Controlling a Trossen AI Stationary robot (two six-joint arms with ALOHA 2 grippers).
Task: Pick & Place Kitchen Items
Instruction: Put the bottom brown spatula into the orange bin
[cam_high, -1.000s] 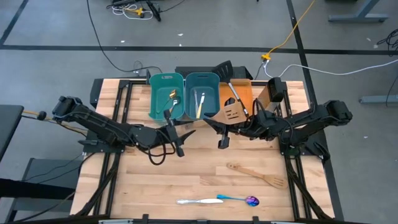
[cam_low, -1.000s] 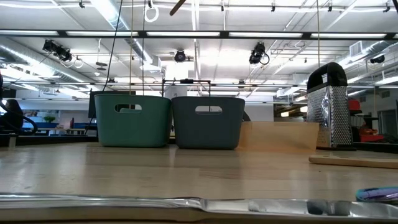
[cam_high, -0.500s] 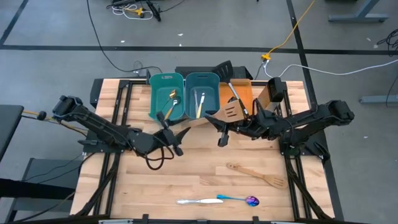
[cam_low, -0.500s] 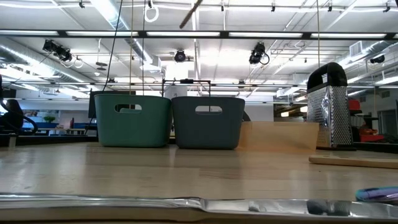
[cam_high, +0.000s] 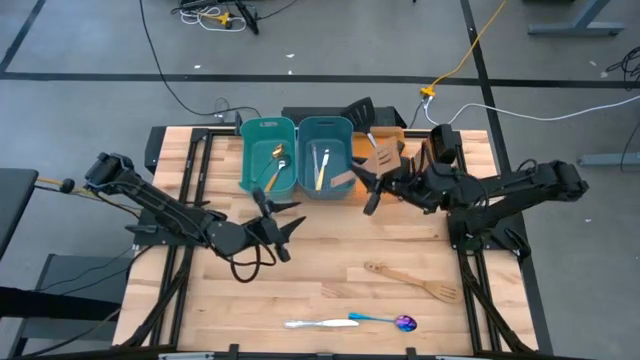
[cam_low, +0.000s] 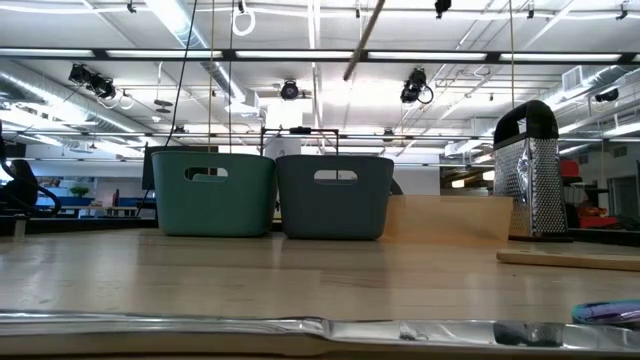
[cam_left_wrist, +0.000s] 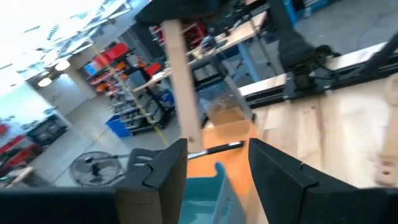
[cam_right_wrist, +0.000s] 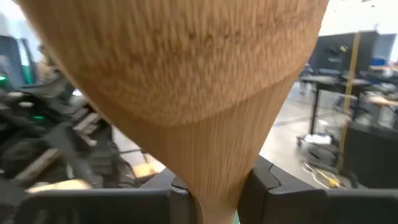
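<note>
My right gripper (cam_high: 368, 192) is shut on a pale wooden slotted spatula (cam_high: 383, 160), high above the table near the right teal bin (cam_high: 325, 150). Its handle shows as a slanting stick in the low view (cam_low: 360, 40). My left gripper (cam_high: 278, 222) is open and empty, in front of the left teal bin (cam_high: 268, 152). A second wooden spatula (cam_high: 415, 280), a silver knife (cam_high: 315, 323) and a blue-handled purple spoon (cam_high: 385, 320) lie flat on the table near its front edge. A black slotted spatula (cam_high: 365, 115) lies on the orange tray (cam_high: 395, 150). My right gripper pinches the spatula between its two fingers at the neck (cam_right_wrist: 214, 183), where the blade narrows into the handle. The wide blade (cam_right_wrist: 180, 56) stands out beyond the fingers. The spatula is lifted clear of the table and tilted.
Both teal bins hold cutlery: a gold spoon (cam_high: 278, 152) in the left, cream-handled pieces (cam_high: 322, 165) in the right. A metal grater (cam_low: 530, 170) stands at the far right. Bare wood lies in the table's middle.
My right gripper has carried the wooden spatula toward the table's far edge and a little to the right, turning it; the handle has swung rightward across the low view's top. My left gripper has drawn back slightly toward the near left, still open.
</note>
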